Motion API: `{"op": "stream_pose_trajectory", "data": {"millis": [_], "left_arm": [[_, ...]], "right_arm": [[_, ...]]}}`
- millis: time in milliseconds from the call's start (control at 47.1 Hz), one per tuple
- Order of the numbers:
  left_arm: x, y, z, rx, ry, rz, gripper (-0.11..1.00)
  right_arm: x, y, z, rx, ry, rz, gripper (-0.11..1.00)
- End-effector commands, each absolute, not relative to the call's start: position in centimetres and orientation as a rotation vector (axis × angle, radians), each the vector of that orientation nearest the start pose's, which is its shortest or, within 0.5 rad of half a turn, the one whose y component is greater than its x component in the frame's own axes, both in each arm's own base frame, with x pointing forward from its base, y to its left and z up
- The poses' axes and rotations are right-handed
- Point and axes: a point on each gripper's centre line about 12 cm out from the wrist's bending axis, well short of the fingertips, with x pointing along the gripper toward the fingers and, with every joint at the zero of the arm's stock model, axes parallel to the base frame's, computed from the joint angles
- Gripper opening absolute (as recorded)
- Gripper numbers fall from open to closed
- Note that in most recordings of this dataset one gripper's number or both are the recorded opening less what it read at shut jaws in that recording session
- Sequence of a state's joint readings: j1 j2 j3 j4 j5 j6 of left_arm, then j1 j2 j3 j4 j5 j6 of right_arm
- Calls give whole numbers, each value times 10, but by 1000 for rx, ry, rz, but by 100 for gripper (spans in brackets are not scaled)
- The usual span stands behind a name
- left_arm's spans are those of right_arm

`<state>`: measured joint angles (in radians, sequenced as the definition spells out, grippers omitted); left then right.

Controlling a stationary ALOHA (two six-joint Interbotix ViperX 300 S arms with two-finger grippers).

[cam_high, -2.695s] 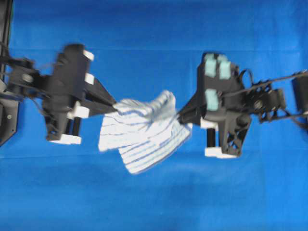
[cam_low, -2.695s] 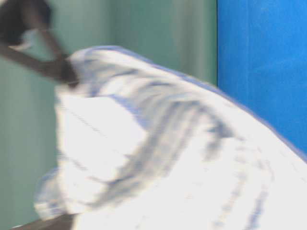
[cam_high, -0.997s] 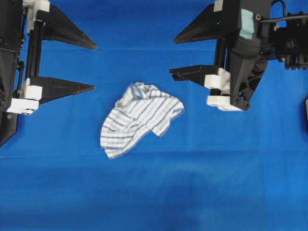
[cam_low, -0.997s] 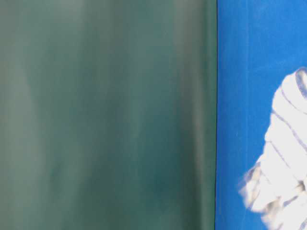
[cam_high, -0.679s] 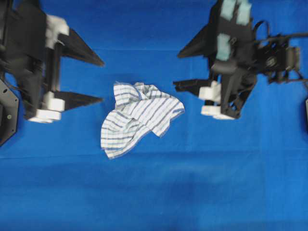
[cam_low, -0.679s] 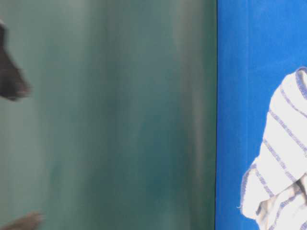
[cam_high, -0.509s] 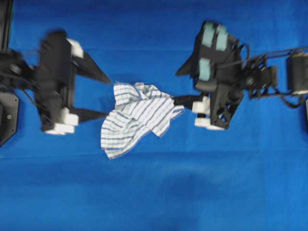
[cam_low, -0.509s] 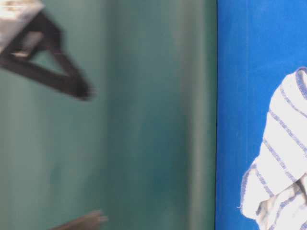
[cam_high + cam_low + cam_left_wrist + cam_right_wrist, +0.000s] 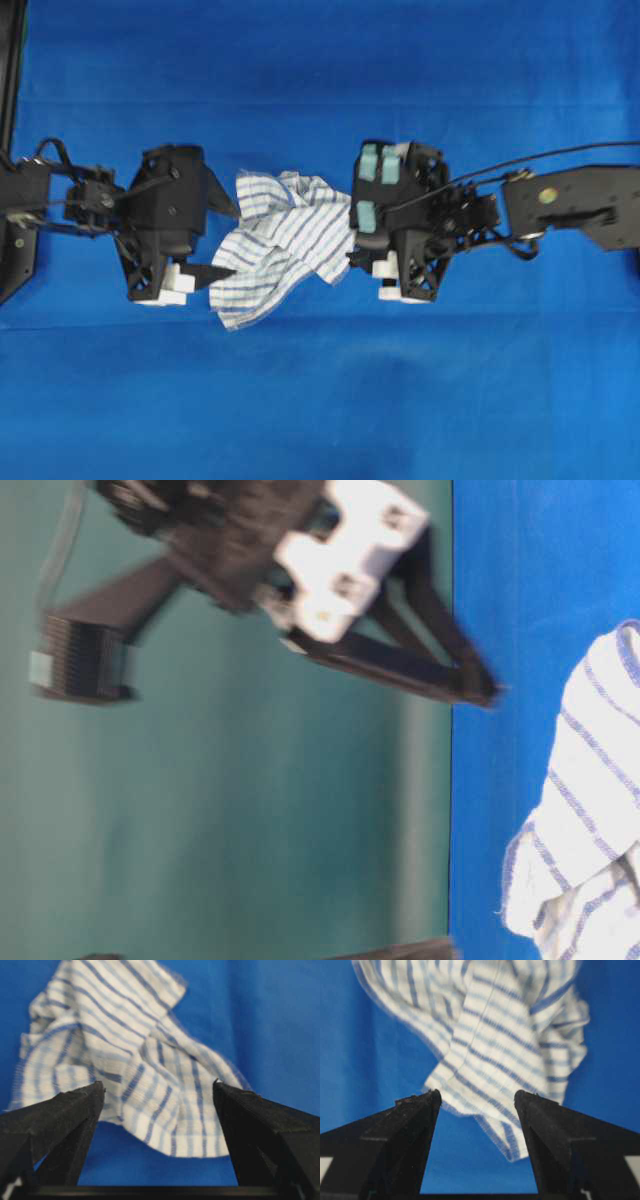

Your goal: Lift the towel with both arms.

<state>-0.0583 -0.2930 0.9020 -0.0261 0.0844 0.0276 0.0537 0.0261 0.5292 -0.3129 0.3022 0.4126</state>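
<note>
The towel [image 9: 285,245], white with thin blue stripes, lies crumpled on the blue sheet. My left gripper [image 9: 235,241] is open at its left edge, one finger on either side of the edge. In the left wrist view the towel [image 9: 115,1035] lies between and just beyond the open left gripper [image 9: 158,1084]. My right gripper [image 9: 350,232], with teal pads on its body, is open at the towel's right edge. In the right wrist view the towel's corner [image 9: 485,1025] reaches between the open right gripper [image 9: 478,1093]. Neither holds the cloth.
The large blue sheet [image 9: 320,400] covers the whole table. The table-level view shows the towel's end [image 9: 590,810], a black finger [image 9: 440,675] low near the sheet, and a green backdrop [image 9: 200,810].
Both arms have come down to the towel's two sides, jaws now open. The towel, held up between them 2.7 s ago, now lies on the sheet.
</note>
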Motion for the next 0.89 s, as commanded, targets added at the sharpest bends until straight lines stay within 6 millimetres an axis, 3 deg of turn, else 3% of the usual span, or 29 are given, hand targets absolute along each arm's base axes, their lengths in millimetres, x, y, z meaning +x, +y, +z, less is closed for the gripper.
{"op": "stream_pose_trajectory", "data": {"millis": [0,403,700,806,870], "left_arm": [[311,-23,176,26,684,-72,84],[320,-35,107,47,798,-102,89],[322,-36,95,49,821,-103,88],[323,-36,95,51,821,-104,84],[324,-36,95,54,824,-105,75]], "right_arm": [[407,13,173,48,828,-72,64],[420,16,117,49,875,-41,64],[422,7,97,58,911,-58,64],[422,6,97,54,910,-58,63],[423,5,98,52,907,-58,58]]}}
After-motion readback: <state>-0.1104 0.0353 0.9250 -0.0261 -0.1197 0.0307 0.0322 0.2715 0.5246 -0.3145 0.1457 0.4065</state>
